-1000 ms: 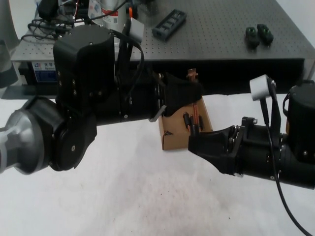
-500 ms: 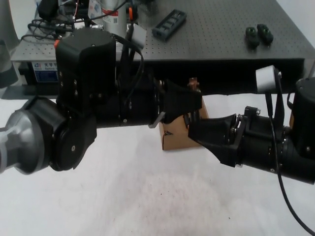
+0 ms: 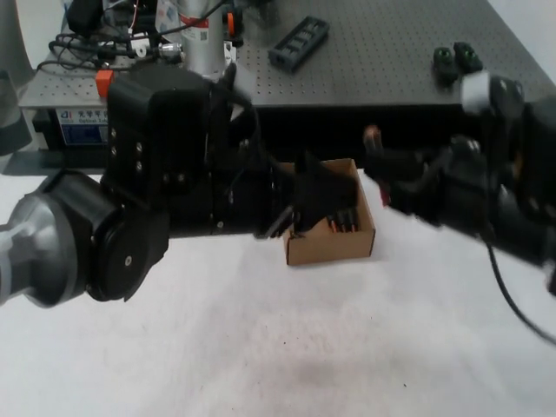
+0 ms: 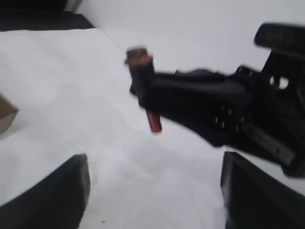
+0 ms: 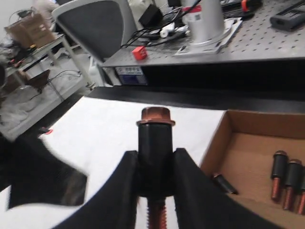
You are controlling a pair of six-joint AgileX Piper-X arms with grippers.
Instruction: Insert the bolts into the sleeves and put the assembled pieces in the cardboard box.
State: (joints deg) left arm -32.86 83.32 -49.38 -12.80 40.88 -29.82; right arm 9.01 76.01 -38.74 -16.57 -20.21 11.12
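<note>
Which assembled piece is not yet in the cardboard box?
The assembled piece clamped in the right gripper; the other pieces lie inside the cardboard box.

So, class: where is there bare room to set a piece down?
Free: the white cloth in front of the cardboard box, toward the near edge. Crowded: around the box, with the left arm at one side and the right end effector holding an assembled piece at the other.

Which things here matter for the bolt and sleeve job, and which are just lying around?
Job: held bolt-and-sleeve piece; cardboard box; finished pieces inside it.
Lying about: black tray; two small black parts; cables; office chair; red cube.
</note>
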